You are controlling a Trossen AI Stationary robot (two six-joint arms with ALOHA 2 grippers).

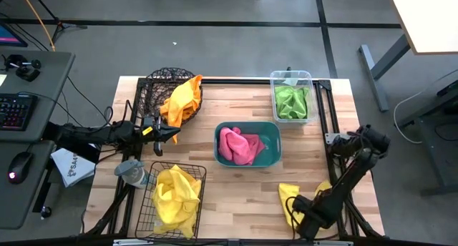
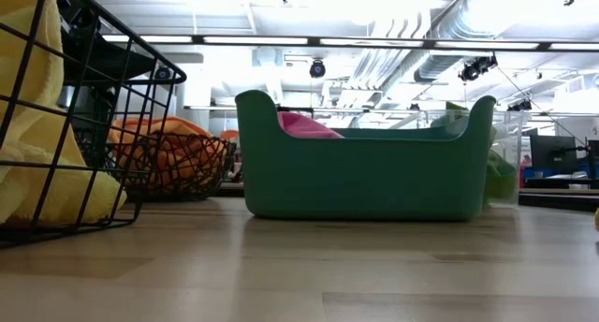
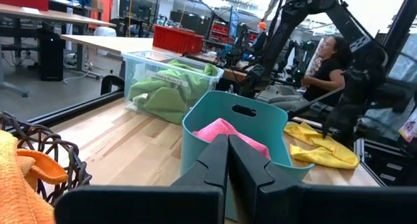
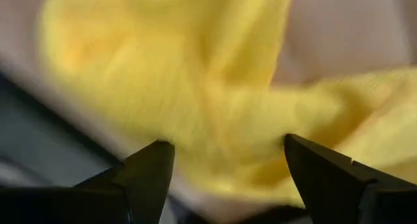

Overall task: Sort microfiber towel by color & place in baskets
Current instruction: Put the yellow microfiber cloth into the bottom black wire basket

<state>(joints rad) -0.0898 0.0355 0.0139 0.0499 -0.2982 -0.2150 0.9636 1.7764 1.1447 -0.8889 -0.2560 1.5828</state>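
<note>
Your right gripper [image 1: 299, 219] hangs low over the last loose yellow towel [image 1: 288, 196], which lies on the tabletop [image 1: 243, 196] near the front right corner. In the right wrist view its fingers [image 4: 153, 168] are spread wide, one on each side of the yellow cloth, and they are not pinching it.

Your left gripper [image 1: 172, 134] waits beside the round wire basket [image 1: 159, 81] that holds the orange towel [image 1: 182, 99]. Its fingers are pressed together and hold nothing.

The pink towel [image 1: 240, 146] sits in the teal tub [image 1: 270, 135], the green towel [image 1: 291, 101] in the clear bin [image 1: 309, 78], and more yellow cloth fills the black wire basket [image 1: 144, 203].

So the step looks like the grab. Next you likely need to squeeze the yellow towel, lift it, and carry it across to the black wire basket.
</note>
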